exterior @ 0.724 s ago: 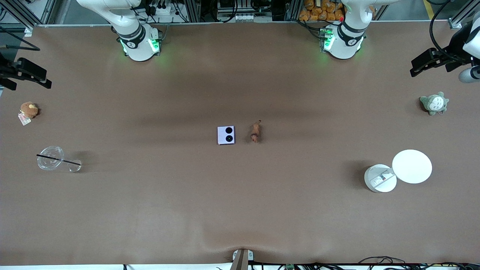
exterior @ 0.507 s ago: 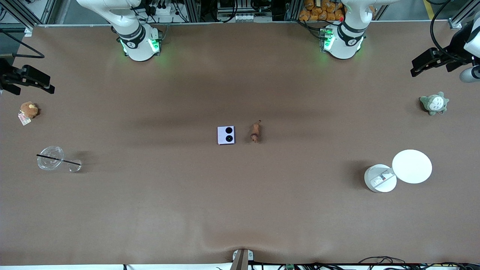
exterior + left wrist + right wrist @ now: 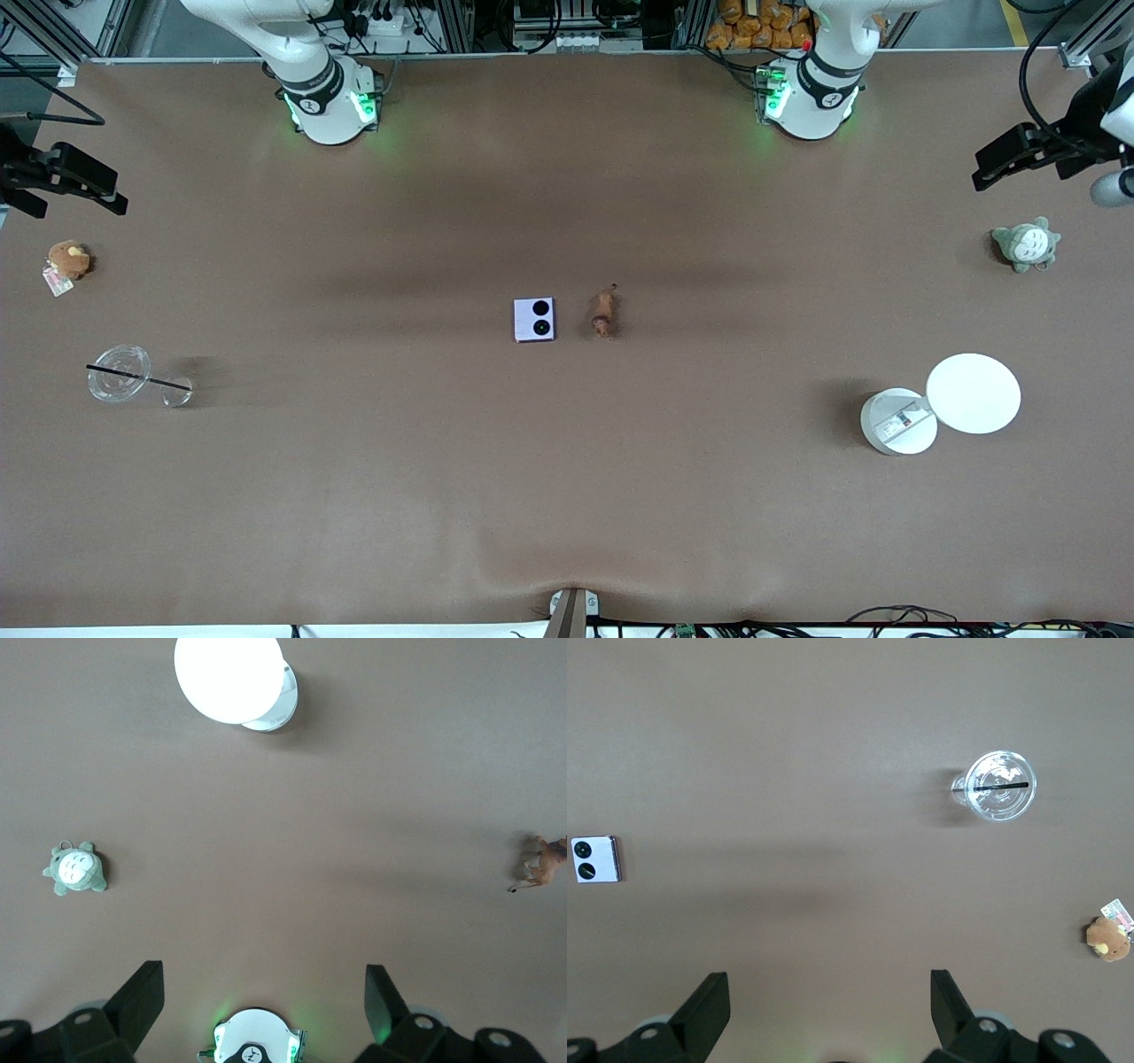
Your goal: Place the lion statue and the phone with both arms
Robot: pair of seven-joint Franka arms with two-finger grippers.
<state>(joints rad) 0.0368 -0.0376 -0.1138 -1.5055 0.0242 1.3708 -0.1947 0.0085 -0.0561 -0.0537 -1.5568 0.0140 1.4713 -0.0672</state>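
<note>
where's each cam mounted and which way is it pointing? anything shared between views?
Front view: high, across the table, facing both bases; phone and lion statue mid-table; left gripper and right gripper at the ends.
Left wrist view: looks down; open left gripper, its base; shares lion statue.
Right wrist view: looks down; open right gripper; shares phone.

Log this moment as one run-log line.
left gripper: open, empty | right gripper: open, empty | phone: mid-table | lion statue: beside phone | status: nothing grasped
</note>
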